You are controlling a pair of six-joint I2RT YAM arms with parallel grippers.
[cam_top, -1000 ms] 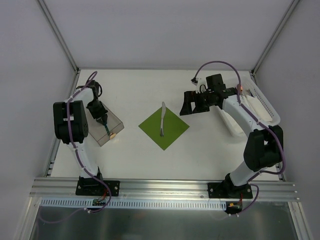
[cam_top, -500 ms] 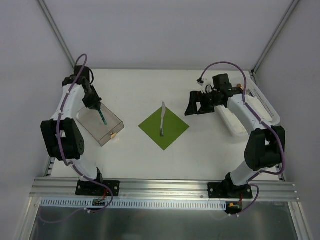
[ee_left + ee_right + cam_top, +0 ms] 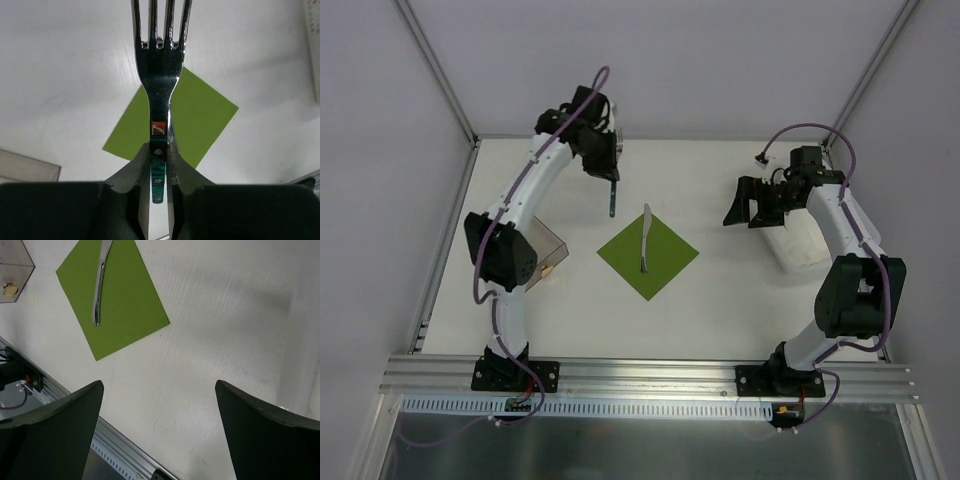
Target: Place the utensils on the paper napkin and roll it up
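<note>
at the centre of the table (image 3: 570, 320) the paper napkin (image 3: 665, 258) lies flat, a knife (image 3: 644, 245) on it running twelve to six. it sits at five o'clock from our left gripper (image 3: 612, 180), clamped on a fork (image 3: 610, 203); our right gripper (image 3: 744, 203) gapes wide.

Lab test cell: alu rail (image 3: 650, 375), white walls (image 3: 650, 60).

The paper napkin (image 3: 648, 256) lies flat and unrolled, an olive-green square turned corner-on like a diamond. A slim silvery knife (image 3: 645, 240) rests on it, running from the napkin's far corner to about its middle. The fork (image 3: 611, 197), with silvery tines and a teal handle, is raised off the napkin's far-left side. My left gripper (image 3: 608, 176) pinches its handle, and the tines point away from my fingers.
</note>
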